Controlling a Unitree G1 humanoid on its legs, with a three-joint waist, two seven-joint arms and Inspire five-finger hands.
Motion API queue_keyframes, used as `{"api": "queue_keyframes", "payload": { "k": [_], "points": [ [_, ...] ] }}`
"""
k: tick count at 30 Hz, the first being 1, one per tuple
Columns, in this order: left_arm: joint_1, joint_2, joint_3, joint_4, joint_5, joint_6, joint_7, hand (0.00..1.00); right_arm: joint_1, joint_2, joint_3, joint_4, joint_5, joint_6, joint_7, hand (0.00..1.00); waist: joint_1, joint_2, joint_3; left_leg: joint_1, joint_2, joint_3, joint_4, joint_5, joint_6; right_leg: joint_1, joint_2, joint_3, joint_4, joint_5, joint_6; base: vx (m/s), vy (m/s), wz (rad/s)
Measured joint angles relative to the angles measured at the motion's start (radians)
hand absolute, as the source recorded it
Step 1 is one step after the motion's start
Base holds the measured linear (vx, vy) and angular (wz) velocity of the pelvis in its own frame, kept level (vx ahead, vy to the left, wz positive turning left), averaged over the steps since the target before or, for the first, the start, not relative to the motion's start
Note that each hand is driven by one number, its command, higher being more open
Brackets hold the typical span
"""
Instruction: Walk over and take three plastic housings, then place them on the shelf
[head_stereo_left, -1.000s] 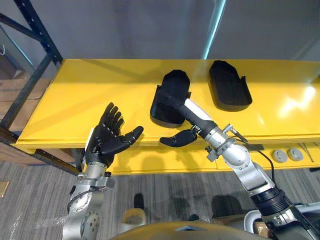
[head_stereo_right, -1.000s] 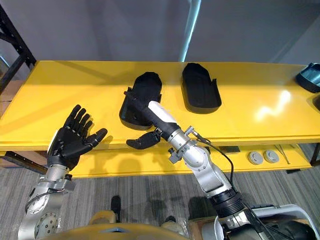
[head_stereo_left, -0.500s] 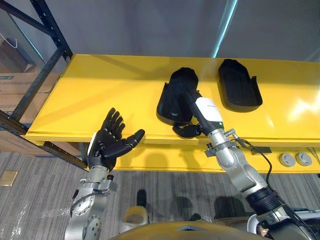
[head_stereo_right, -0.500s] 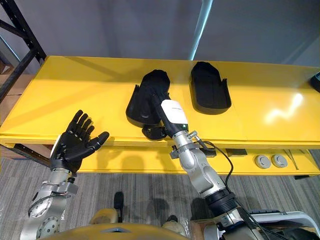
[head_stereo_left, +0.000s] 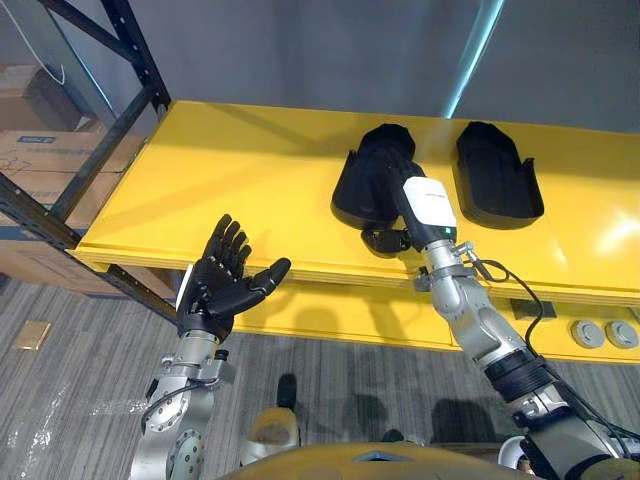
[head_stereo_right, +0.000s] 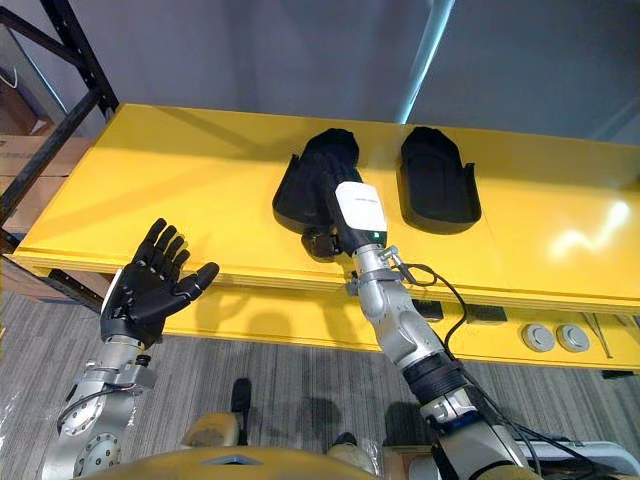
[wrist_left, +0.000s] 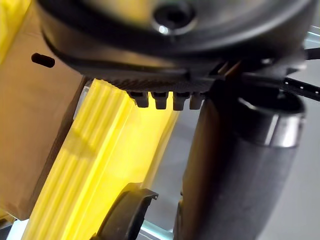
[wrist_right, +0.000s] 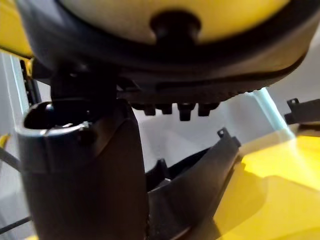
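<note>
Black plastic housing (head_stereo_left: 355, 190) lies on the glossy yellow shelf (head_stereo_left: 230, 190). The right hand (head_stereo_left: 388, 238) lies along it, and its thumb has drawn in from the shelf edge to the housing's near rim. Finger closure cannot be determined. A grasp is probably forming. The left hand (head_stereo_left: 222, 285) is spread, holding nothing.

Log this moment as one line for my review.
left hand: open, empty, before shelf edge | right hand: on left housing, grip unclear | right housing: lying free on shelf
</note>
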Motion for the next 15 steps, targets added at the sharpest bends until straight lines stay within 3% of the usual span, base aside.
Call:
{"api": "queue_keyframes", "payload": {
  "k": [8,12,15],
  "points": [
    [-0.001,0.000,-0.006,0.000,0.000,-0.016,0.000,1.00,-0.082,-0.002,-0.001,0.081,0.001,0.030,-0.033,1.00,0.002,0.000,0.022,-0.002,-0.002,-0.010,0.000,0.004,0.002,0.006,-0.001,-0.009,-0.001,-0.001,0.006,-0.02,-0.009,0.04],
    [-0.002,0.000,-0.008,0.000,0.000,-0.016,-0.001,1.00,-0.112,-0.015,-0.002,0.118,0.005,0.017,-0.047,1.00,0.004,-0.001,0.025,-0.002,-0.001,-0.019,0.000,0.005,0.002,0.013,0.000,-0.017,-0.003,0.001,0.003,0.00,-0.016,0.06],
    [-0.001,0.001,-0.006,0.000,0.000,-0.017,-0.002,1.00,-0.106,-0.037,-0.017,0.100,0.025,-0.027,-0.068,1.00,0.003,-0.001,0.026,-0.002,0.000,-0.018,0.000,0.005,0.002,0.013,-0.002,-0.016,-0.004,0.002,0.004,0.00,0.000,0.00]
  ]
}}
